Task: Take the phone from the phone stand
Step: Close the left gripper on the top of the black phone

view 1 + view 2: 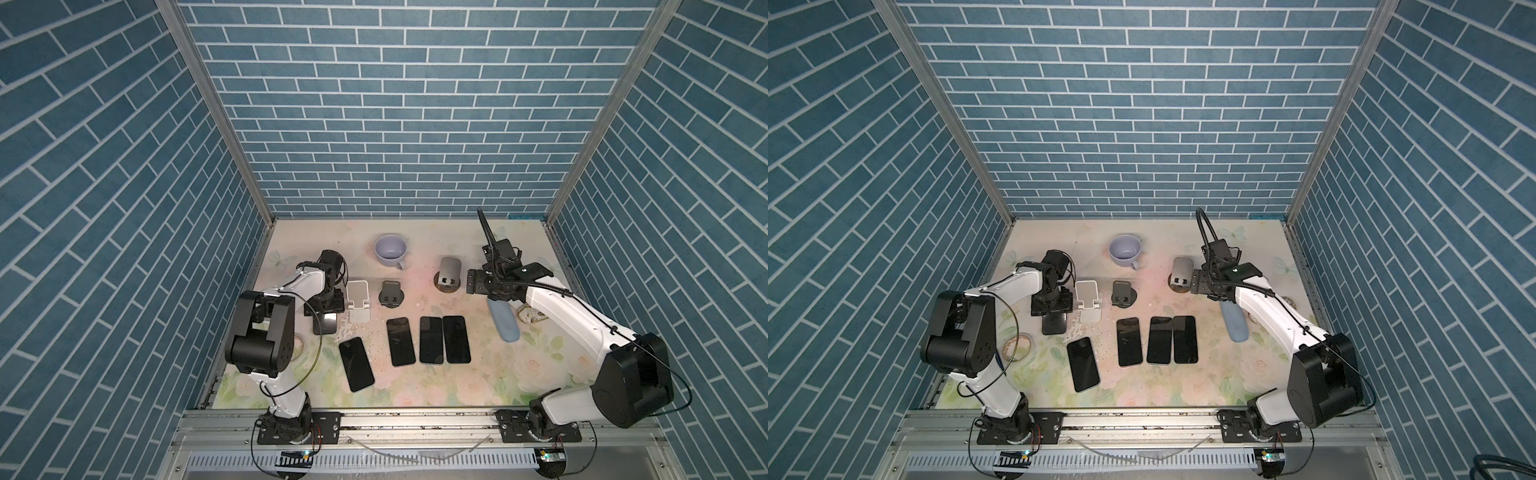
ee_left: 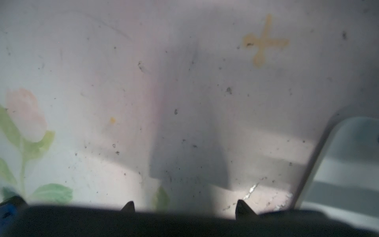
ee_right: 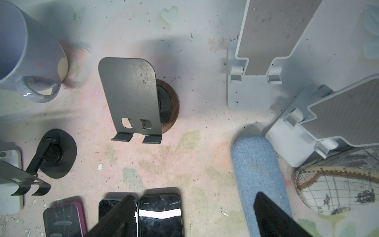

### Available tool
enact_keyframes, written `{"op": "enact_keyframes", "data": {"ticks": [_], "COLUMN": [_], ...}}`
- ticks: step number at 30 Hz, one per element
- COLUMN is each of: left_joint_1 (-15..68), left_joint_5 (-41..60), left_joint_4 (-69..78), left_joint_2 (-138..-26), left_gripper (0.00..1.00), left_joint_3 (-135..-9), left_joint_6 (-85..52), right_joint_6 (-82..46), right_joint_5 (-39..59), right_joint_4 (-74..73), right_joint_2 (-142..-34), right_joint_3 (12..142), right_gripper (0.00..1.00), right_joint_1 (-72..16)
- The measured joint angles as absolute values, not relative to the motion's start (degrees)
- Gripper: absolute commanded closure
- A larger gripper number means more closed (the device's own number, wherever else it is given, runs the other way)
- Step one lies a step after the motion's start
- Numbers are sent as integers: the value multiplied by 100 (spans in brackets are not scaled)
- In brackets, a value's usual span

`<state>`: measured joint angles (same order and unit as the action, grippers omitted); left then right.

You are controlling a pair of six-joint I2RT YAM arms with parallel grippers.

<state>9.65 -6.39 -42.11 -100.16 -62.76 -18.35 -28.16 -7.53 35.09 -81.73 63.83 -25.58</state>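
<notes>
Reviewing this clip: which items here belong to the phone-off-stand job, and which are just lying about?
Job: leftmost phone; angled phone; row of three phones; white stand; black stand; grey stand; pale stand; second pale stand.
Lying about: lavender mug; blue fabric case; map-print pouch; small round dish.

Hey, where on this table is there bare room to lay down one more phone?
Barest: the mat along the near edge, between the three-phone row and the front rail. Also the far strip behind the mug. Crowded: the middle band of stands, and around the blue pouch.
</notes>
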Motion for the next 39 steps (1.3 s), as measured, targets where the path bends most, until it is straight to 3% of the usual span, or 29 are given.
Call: {"op": "enact_keyframes", "data": {"ticks": [22, 30, 39], "left_joint_1": [910, 910, 923], "left_joint_5": [-226, -228, -349], "left_joint_4": [-4574, -4681, -4904], "left_joint_2": [-10761, -10838, -10965], "left_gripper": [39, 31, 29], "left_joint_3": [-7004, -7102, -7286], "left_joint_6": [-1262, -1262, -1389], "right_joint_6": [-2799, -2799, -2801], "right_joint_5": [-840, -840, -838], "right_joint_4": [3542, 3542, 3540], "right_joint_2": [-8176, -8176, -8176], "right_joint_3": [6390, 6390, 6390], "right_gripper": [9, 9, 9], "right_joint_1": [-2558, -2558, -2558]}}
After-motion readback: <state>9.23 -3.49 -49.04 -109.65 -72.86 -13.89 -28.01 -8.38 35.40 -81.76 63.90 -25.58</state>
